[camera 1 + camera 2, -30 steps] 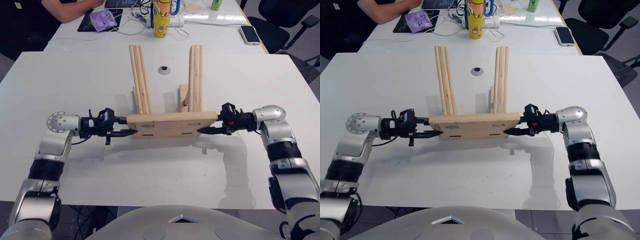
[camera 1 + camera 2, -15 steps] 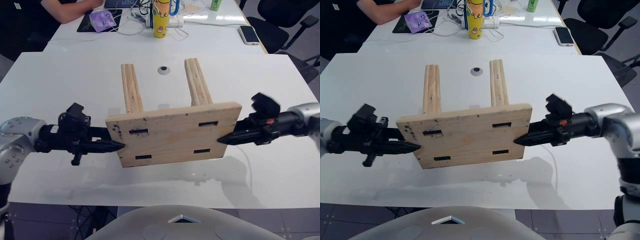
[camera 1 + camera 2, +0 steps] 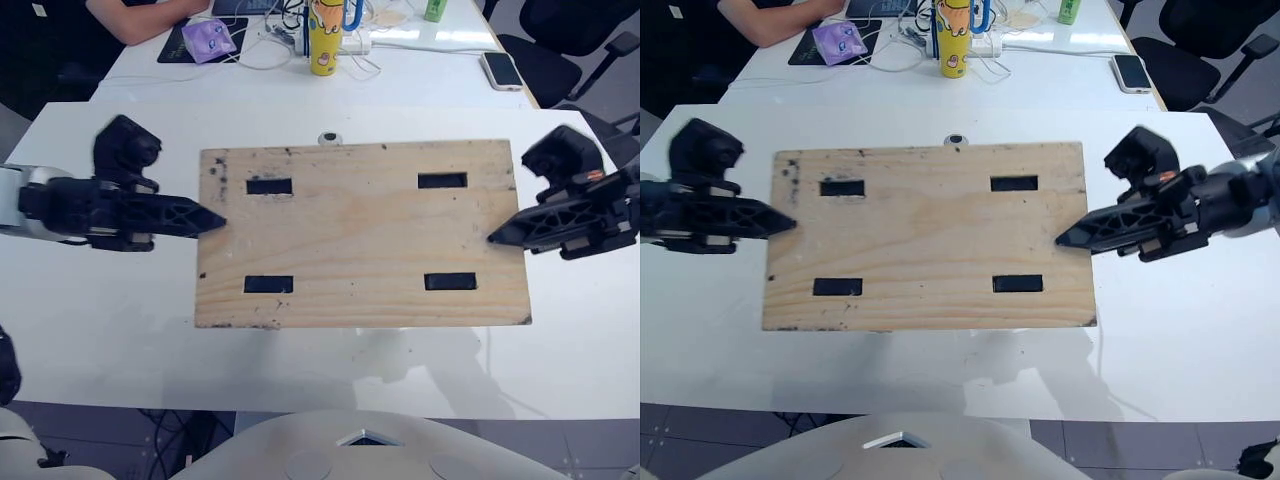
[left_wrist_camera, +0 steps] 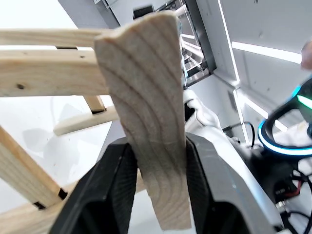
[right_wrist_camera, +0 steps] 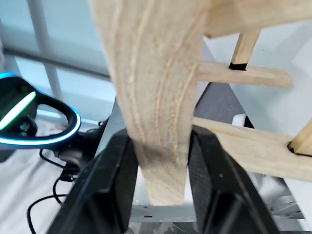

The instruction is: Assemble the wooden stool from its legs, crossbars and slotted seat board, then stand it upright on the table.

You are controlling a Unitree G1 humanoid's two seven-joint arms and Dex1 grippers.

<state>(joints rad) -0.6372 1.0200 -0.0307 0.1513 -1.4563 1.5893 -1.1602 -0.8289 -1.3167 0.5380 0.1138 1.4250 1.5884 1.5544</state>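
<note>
The assembled wooden stool is held off the white table point(image 3: 100, 320), its slotted seat board point(image 3: 360, 235) facing up at the head camera and hiding the legs beneath. My left gripper point(image 3: 215, 220) is shut on the board's left edge, and my right gripper point(image 3: 497, 238) is shut on its right edge. In the left wrist view the board's edge point(image 4: 151, 126) sits clamped between the black fingers point(image 4: 109, 190), with legs point(image 4: 48, 78) and a crossbar point(image 4: 83, 122) beyond. The right wrist view has the other edge point(image 5: 156, 97) pinched between fingers point(image 5: 109, 190), with a leg point(image 5: 248, 146) and a crossbar point(image 5: 239, 75).
A round grommet point(image 3: 328, 138) sits in the table just past the board. On the far table stand a yellow cup point(image 3: 323, 40), a phone point(image 3: 500, 68) and a purple pouch point(image 3: 208, 38), among cables. An office chair point(image 3: 570, 40) is at the back right.
Both grippers have lifted the stool off the table and tipped it, so the seat board now faces the camera and looms larger; the legs have dropped out of sight under it.
</note>
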